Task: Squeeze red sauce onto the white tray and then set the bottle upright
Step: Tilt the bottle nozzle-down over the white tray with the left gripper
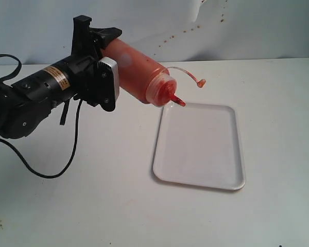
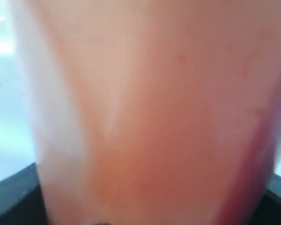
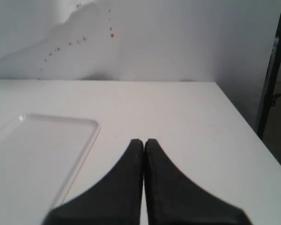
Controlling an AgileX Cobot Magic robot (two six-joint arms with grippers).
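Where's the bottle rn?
Exterior view, left of centre: the bottle is tilted in the left gripper, nozzle pointing down at the far-left corner of the white tray.

Left arm (image 1: 31,98): extends in from the left edge of the exterior view, forearm near level and raised above the bench (image 1: 92,206). Left end effector (image 1: 109,49): jaws clamped across the base end of the bottle (image 1: 139,77), carrying it tilted nozzle-down. Right end effector (image 3: 144,143): fingers pressed together along their length, nothing between them, held well above the bench.
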